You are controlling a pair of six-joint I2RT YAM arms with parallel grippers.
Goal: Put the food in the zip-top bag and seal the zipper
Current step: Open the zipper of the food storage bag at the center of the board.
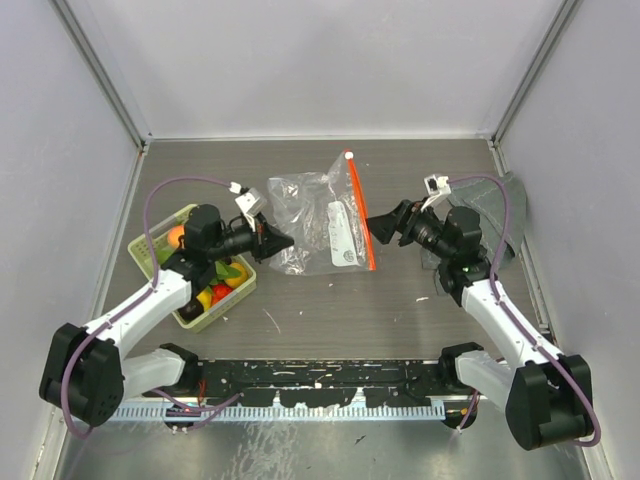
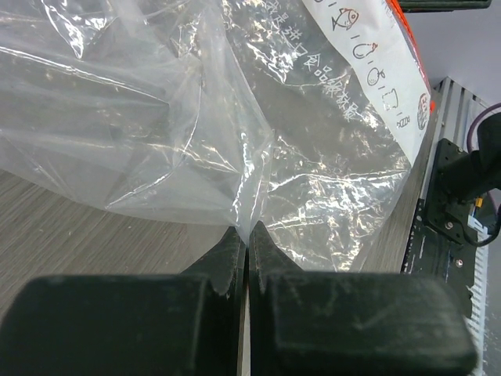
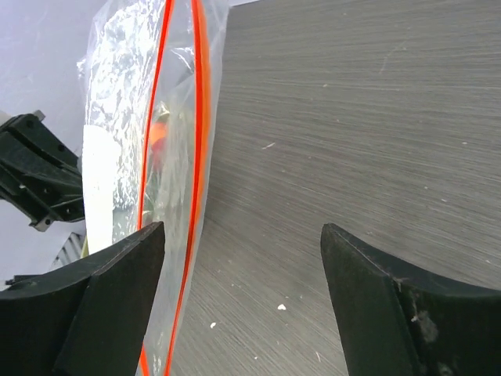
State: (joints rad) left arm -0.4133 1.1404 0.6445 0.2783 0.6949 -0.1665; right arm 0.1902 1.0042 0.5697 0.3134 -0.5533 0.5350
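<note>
- The zip-top bag (image 1: pixel 320 222) is held up in the air over the middle of the table (image 1: pixel 330 310), a little toward 12 o'clock from centre.
- Its zipper (image 1: pixel 361 210) runs along the bag's 3 o'clock edge, from 12 down toward 6.
- In the right wrist view the two red-orange lines of the strip stand apart, so the mouth is unsealed there.
- The white label (image 1: pixel 342 232) sits on the bag just inside the zipper.
- The left gripper (image 2: pixel 247 235) is at the bag's 8 o'clock corner, its fingers pressed together with a fold of clear film pinched between them.
- The right gripper (image 3: pixel 243 235) is at the bag's 3 o'clock side with its fingers spread wide and nothing in them; the zipper lies just beside one finger.
- The food (image 1: pixel 215 290) sits in the pale green basket (image 1: pixel 190 315) at 8 o'clock of the bag, under the left arm.
- A grey cloth (image 1: pixel 500 215) lies at 3 o'clock, behind the right arm.
</note>
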